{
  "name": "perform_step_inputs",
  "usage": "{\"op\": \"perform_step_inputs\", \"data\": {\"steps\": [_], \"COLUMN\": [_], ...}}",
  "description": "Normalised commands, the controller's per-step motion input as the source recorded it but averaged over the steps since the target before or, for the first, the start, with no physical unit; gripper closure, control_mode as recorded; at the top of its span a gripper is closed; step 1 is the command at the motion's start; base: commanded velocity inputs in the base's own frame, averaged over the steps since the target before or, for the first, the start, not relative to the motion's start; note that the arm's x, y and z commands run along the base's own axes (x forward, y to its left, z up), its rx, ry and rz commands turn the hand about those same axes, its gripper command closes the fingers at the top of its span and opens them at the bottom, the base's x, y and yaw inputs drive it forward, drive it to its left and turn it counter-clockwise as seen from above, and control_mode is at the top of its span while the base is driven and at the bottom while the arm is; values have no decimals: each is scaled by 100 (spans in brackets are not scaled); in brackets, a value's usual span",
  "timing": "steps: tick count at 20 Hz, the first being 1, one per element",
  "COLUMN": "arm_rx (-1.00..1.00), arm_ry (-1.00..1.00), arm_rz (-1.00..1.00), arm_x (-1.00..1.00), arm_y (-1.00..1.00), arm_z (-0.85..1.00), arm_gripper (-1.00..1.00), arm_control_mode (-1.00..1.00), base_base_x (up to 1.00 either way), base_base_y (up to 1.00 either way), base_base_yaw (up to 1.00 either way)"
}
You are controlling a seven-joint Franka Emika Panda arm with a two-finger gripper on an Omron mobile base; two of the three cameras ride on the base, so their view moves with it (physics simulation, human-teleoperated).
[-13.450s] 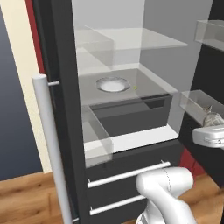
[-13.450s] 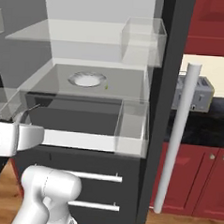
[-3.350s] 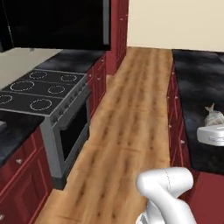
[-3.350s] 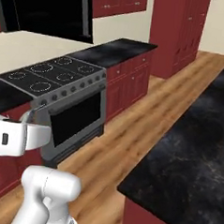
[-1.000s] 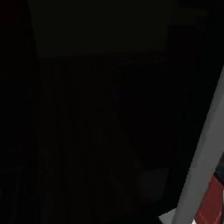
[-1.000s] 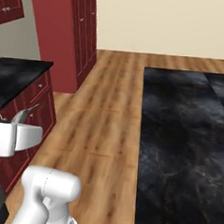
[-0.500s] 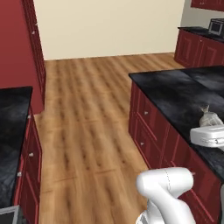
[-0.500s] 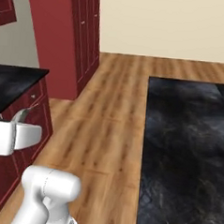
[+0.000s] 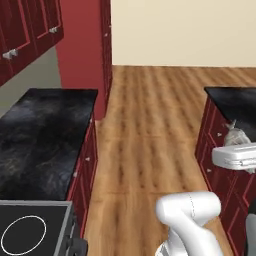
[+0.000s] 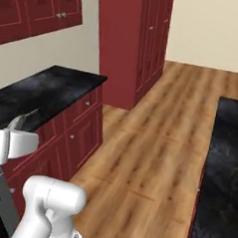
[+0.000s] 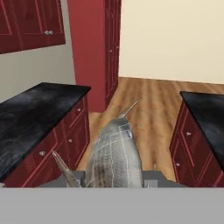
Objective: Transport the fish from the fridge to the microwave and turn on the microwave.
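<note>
Wooden flooring (image 11: 148, 103) runs up the middle of the hand view between two dark benches with red cupboards. At the bottom centre, the gripper (image 11: 114, 177) is clenched on the fish (image 11: 114, 153), whose tail points up toward the far wall. In the left base view the fish (image 9: 235, 135) is seen at the right edge. During the drive, the grasp should be kept firm and level, and the benches avoided.

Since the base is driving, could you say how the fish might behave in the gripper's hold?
The fish juts well beyond the gripper, so it may pivot or slip. Its smooth tapered body looks slippery. It holds straight, so probably stiff.
</note>
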Motion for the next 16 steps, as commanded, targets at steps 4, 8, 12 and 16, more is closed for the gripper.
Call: {"op": "perform_step_inputs", "data": {"steps": [4,8,12,16], "arm_rx": [0,0,0,0], "arm_ry": [0,0,0,0], "arm_rz": [0,0,0,0], "arm_x": [0,0,0,0], "arm_y": [0,0,0,0], "arm_z": [0,0,0,0], "arm_gripper": [100,100,100,100], "arm_control_mode": [100,100,100,100], "base_base_x": [0,0,0,0], "base_base_y": [12,11,16,25], "base_base_yaw": [39,36,38,38]}}
